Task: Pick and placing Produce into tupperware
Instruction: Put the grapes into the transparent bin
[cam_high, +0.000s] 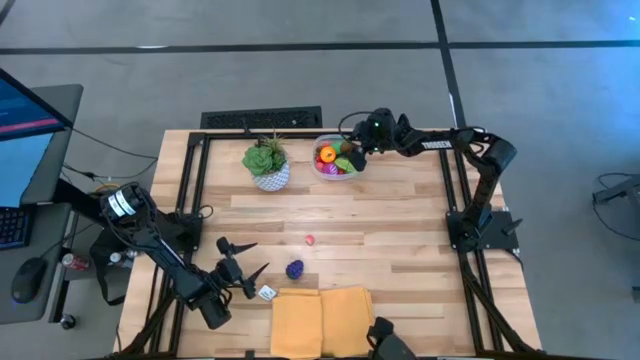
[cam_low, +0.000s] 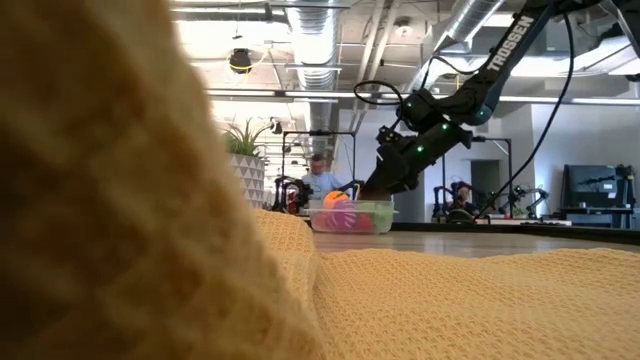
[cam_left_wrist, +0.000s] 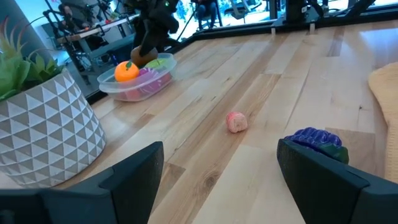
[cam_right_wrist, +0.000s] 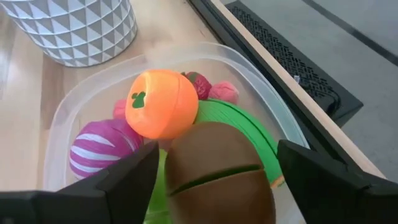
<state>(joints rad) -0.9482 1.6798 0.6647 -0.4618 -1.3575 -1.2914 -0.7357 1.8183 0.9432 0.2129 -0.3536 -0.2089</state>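
Note:
The clear tupperware (cam_high: 338, 161) stands at the table's far edge and holds several produce pieces: an orange one (cam_right_wrist: 161, 103), a pink-striped one (cam_right_wrist: 99, 149), a green one (cam_right_wrist: 239, 121) and a brown one (cam_right_wrist: 217, 174) on top. My right gripper (cam_right_wrist: 216, 163) hangs open over the tupperware. Its fingers stand on either side of the brown piece, and a gap shows beside one of them. On the bare wood lie a pink piece (cam_high: 310, 240) and a purple piece (cam_high: 294, 269). My left gripper (cam_left_wrist: 217, 180) waits open near the front left, with nothing between its fingers.
A leafy plant in a white patterned pot (cam_high: 267, 166) stands just left of the tupperware. A yellow cloth (cam_high: 320, 320) lies at the near edge, with a small white tag (cam_high: 266, 293) beside it. Black frame rails (cam_high: 195, 180) run along the table's sides. A person (cam_low: 320, 180) sits in the room beyond.

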